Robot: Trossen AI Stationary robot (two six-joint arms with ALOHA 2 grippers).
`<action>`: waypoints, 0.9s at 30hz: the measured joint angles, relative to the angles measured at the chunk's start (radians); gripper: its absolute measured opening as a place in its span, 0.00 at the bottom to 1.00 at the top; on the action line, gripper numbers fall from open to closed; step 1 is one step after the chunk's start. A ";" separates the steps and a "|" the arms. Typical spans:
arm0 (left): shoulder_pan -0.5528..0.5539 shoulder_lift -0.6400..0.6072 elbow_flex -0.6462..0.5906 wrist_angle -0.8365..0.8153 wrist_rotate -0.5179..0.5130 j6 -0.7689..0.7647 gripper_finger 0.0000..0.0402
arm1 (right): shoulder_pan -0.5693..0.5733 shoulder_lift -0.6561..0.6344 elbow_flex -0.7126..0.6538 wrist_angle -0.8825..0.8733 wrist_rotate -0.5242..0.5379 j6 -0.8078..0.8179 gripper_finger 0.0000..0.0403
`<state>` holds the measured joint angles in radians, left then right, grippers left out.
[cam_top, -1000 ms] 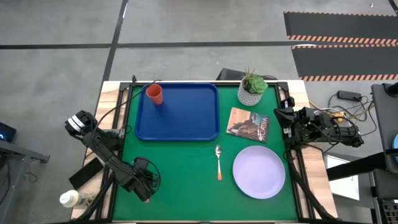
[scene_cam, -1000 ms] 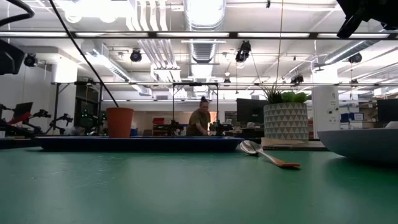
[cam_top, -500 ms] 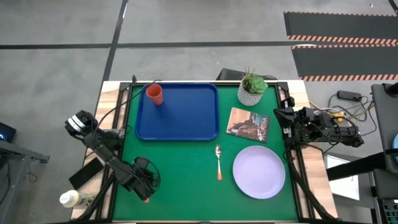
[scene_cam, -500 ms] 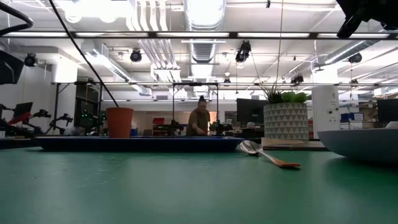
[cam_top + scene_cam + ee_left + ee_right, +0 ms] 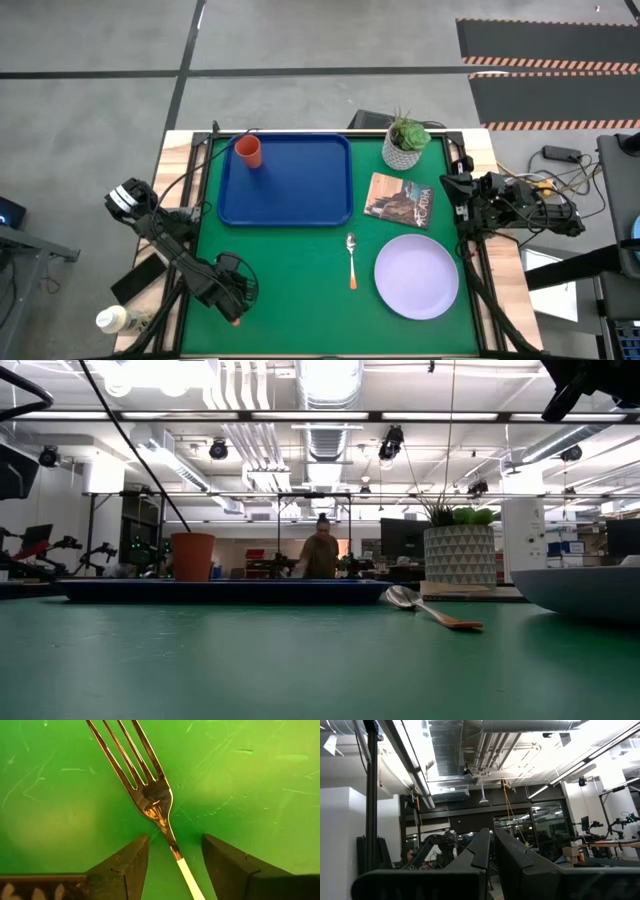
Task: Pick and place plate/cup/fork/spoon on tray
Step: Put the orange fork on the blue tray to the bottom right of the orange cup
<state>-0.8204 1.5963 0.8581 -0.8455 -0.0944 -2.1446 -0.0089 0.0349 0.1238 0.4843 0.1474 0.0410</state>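
Note:
The fork [image 5: 150,795] lies flat on the green mat, tines away from the handle's pale start [image 5: 189,879]. My left gripper [image 5: 175,845] points down over it near the mat's near left corner [image 5: 232,297], open, one finger on each side of the fork's neck without touching it. The spoon [image 5: 351,260] lies on the mat beside the lavender plate [image 5: 417,277]. The orange cup [image 5: 248,152] stands upright in the far left corner of the blue tray [image 5: 300,190]. My right gripper [image 5: 492,851] is shut and raised at the table's right edge [image 5: 462,192].
A white patterned plant pot [image 5: 405,145] stands at the far right, with a book [image 5: 400,200] lying on the mat in front of it. Bare green mat [image 5: 290,290] spreads between my left gripper and the spoon. A person stands in the room beyond [image 5: 320,555].

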 joint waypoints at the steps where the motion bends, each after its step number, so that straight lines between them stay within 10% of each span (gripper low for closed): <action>1: 0.000 0.000 0.000 0.000 0.001 0.000 0.41 | 0.000 0.000 0.000 0.000 0.000 0.000 0.04; 27: 0.000 0.000 0.000 -0.002 0.005 0.001 0.03 | 0.000 0.000 0.000 0.000 0.000 0.000 0.04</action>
<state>-0.8207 1.5963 0.8581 -0.8478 -0.0898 -2.1441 -0.0090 0.0349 0.1238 0.4845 0.1474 0.0410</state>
